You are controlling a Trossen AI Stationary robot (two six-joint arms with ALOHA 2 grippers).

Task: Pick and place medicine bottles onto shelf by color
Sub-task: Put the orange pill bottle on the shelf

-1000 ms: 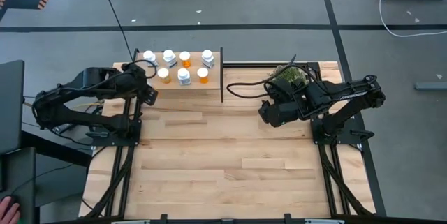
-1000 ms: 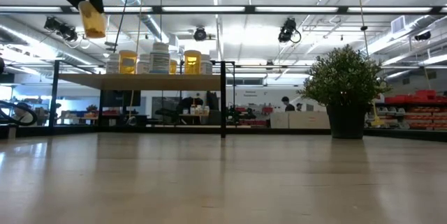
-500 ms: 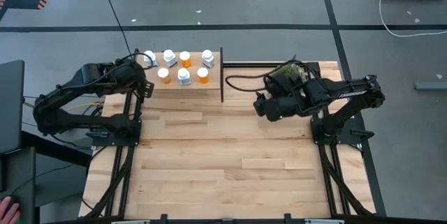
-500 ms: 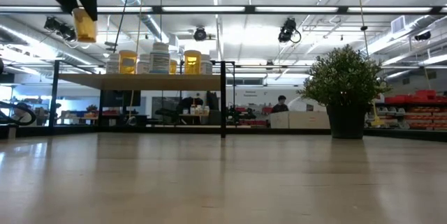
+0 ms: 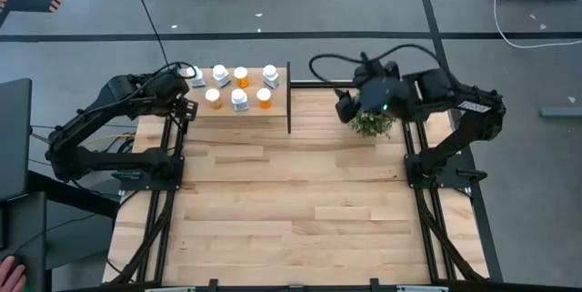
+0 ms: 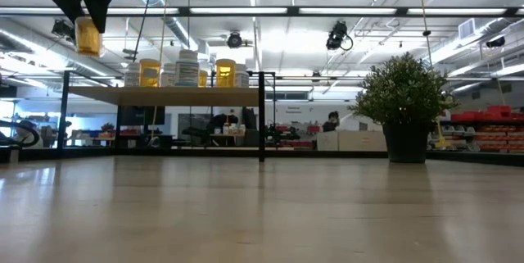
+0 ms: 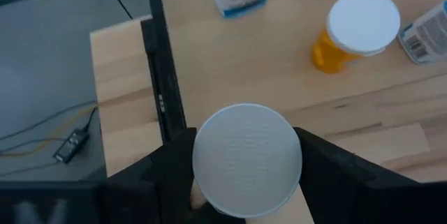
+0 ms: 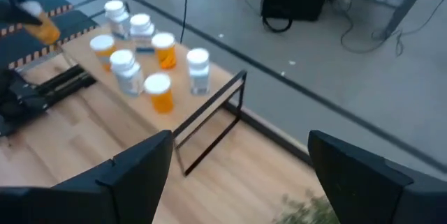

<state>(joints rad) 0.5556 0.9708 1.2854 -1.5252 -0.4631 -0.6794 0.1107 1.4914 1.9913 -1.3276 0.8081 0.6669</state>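
Observation:
My left gripper [image 5: 182, 92] [image 6: 86, 5] is shut on an orange medicine bottle [image 6: 88, 35] with a white cap [image 7: 246, 160], high over the shelf's left end. The shelf [image 5: 277, 107] [image 6: 164, 96] is a raised light-wood platform at the table's far left. Several orange and white medicine bottles [image 5: 239, 99] stand upright on it. A black divider [image 5: 289, 96] closes its right end. My right gripper [image 8: 239, 140] [image 5: 346, 105] is open and raised over the plant [image 5: 373, 121], with nothing between its fingers. My left gripper pinches the orange bottle between its two fingers, one on each side just under the cap's rim [image 7: 202, 165]. The fingers come from above, slanting down. The bottle hangs upright below them [image 6: 88, 42], clear of the shelf.
A potted plant [image 6: 401, 103] stands at the table's far right, right of the divider. The shelf's black posts [image 6: 65, 120] hold it above the tabletop [image 5: 291, 201], whose wide near half is bare wood. People show in the room behind.
My left gripper has swung toward the far edge and a little left with the orange bottle, which has sunk slightly and hangs more upright. My right gripper has risen and gone toward the far edge, over the plant, staying open.

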